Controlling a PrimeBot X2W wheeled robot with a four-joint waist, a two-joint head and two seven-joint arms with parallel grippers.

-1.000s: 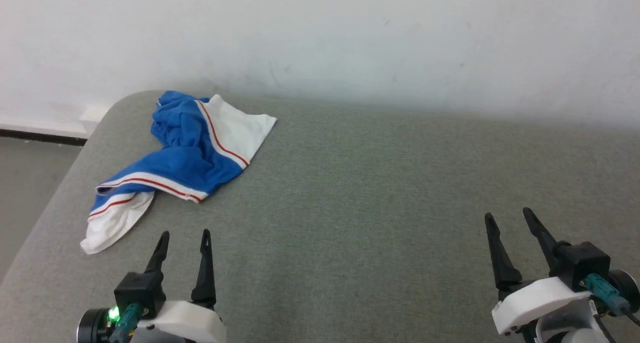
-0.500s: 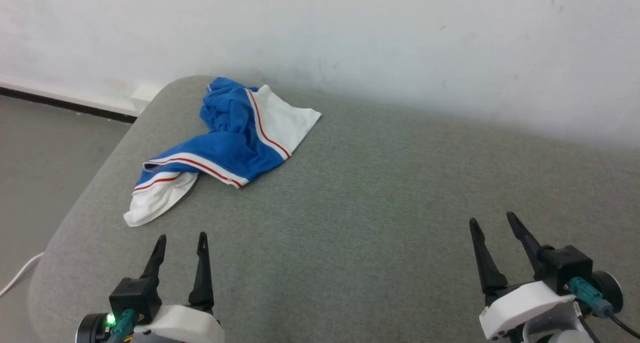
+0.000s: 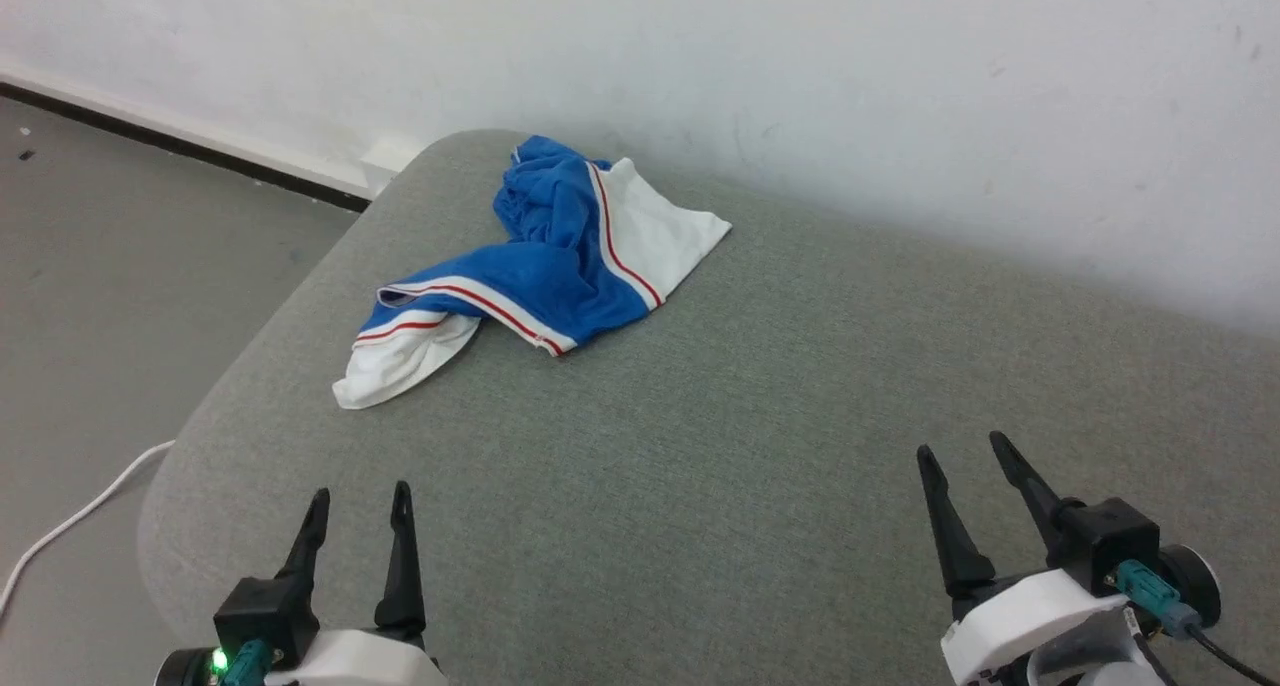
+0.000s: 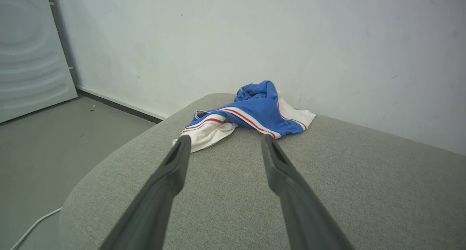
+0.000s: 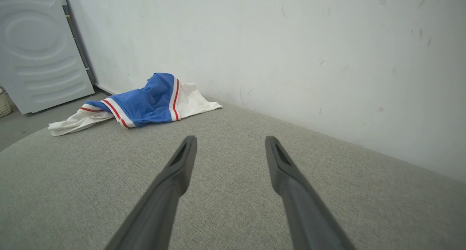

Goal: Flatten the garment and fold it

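Splayed, seemingly empty: left gripper, right gripper.

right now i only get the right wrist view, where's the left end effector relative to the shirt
Observer: The left end effector is open and hovers short of the garment, not touching it.
Operator: ok any snag risk on that side
Observer: A white cable lies on the floor, just off the left edge of the grey cushion.
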